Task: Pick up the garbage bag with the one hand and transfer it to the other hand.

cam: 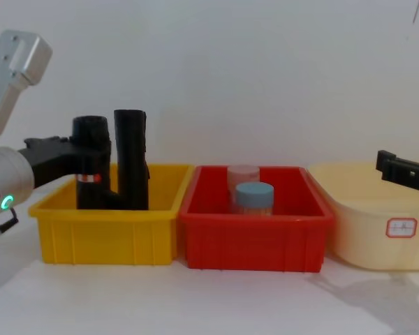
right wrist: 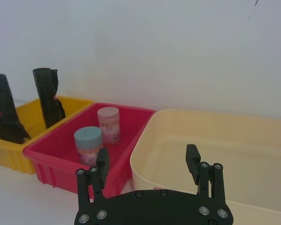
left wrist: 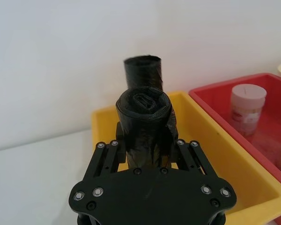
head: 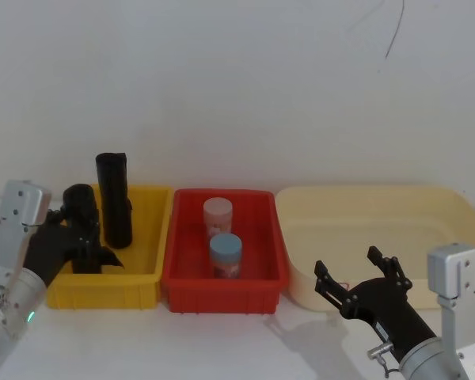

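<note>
1. The bag (cam: 91, 165) stands upright at the 9 o'clock side of the yellow bin (head: 103, 293), its lower end below the rim. A small red-and-white sticker shows on it.
2. The left claw (left wrist: 145, 140) is clamped on the bag's upper part, a finger on each side.
3. A black roll (head: 113, 198) with a small red sticker stands just at the bag's 3 o'clock in the same bin and rises higher.
4. A red bin (head: 222, 294) sits just beside the yellow bin at 3 o'clock. It holds a pink jar (head: 218, 214) and, at that jar's 6 o'clock, a blue-lidded jar (head: 226, 253).
5. A cream tub (head: 301, 277) lies at the red bin's 3 o'clock.
6. The right claw (head: 356, 277) is spread wide and holds nothing, near the tub's 6 o'clock wall.
7. The three containers rest on the white worktop (head: 182, 348).
</note>
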`<state>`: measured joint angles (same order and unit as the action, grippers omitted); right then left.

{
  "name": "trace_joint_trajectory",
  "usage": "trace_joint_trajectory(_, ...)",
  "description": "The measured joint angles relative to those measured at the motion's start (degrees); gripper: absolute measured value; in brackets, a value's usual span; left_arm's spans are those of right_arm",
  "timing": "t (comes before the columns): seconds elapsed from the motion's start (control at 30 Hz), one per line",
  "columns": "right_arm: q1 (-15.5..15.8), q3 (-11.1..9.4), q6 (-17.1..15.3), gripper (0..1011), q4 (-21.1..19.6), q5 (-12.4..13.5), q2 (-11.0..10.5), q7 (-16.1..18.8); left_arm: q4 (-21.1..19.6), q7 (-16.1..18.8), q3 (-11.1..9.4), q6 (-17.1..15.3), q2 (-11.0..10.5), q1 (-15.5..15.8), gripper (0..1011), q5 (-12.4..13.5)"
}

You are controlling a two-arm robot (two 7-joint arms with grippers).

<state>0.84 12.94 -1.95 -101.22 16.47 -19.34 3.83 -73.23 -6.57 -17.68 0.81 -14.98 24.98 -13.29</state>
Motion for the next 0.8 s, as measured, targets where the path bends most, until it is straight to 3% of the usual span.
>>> trace_joint_trajectory(0.47, 0.00, 0.00, 0.00, 1000, 0.00, 0.00, 0.00, 0.00, -9.39, 6.91, 1.06, 1.59, -1.34, -4.10, 393, 6.30)
trace_joint_trajectory(0.8, 0.00, 0.00, 0.00, 999, 0.00, 0.00, 0.00, 0.00, -14.43, 8.14, 0.46, 5.01, -1.74, -5.17, 371, 9.23)
